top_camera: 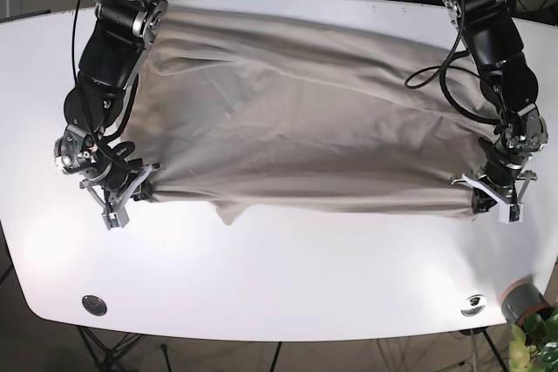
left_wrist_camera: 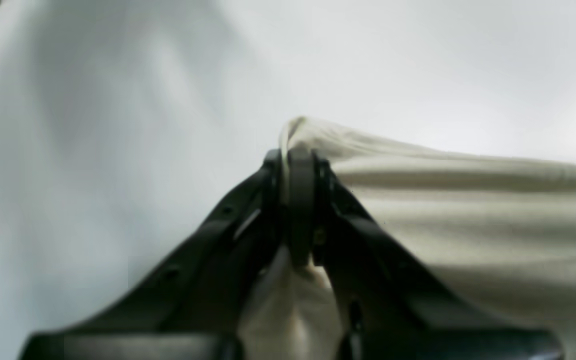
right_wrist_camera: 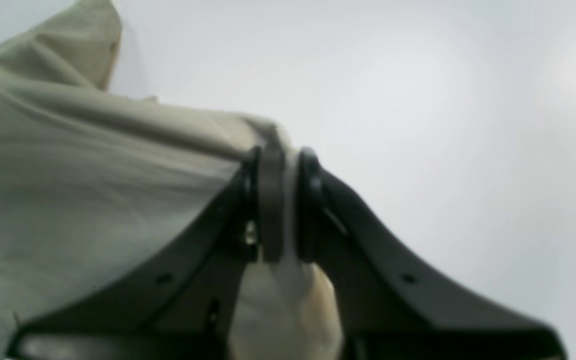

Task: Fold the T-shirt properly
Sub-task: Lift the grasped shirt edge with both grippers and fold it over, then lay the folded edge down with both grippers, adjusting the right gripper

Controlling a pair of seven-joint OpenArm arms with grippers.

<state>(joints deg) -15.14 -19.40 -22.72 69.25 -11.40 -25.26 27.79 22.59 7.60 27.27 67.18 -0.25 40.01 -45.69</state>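
Two grippers, one shirt, one table. The left gripper (left_wrist_camera: 298,165) is pressed together on a fold of the shirt (left_wrist_camera: 468,210); in its wrist view cloth shows between the black fingers (left_wrist_camera: 302,200) and bunches below them. The right gripper (right_wrist_camera: 280,170) likewise pinches the shirt (right_wrist_camera: 78,180), with a strip of beige cloth squeezed between its pads and a wad hanging under them.

In the base view the left gripper (top_camera: 495,195) holds the near corner of the shirt (top_camera: 305,119) at that view's right, and the right gripper (top_camera: 122,191) holds the near corner at that view's left. The near edge runs taut between them, almost straight, with one small flap drooping below it closer to the right gripper.

The single beige shirt lies spread on the white table (top_camera: 288,276), its long axis running side to side between the two arms. Its far edge reaches close to the table's far rim. Creases run along the same side-to-side line, slanting a little. Collar and sleeves cannot be made out, so which way the neck points cannot be told.
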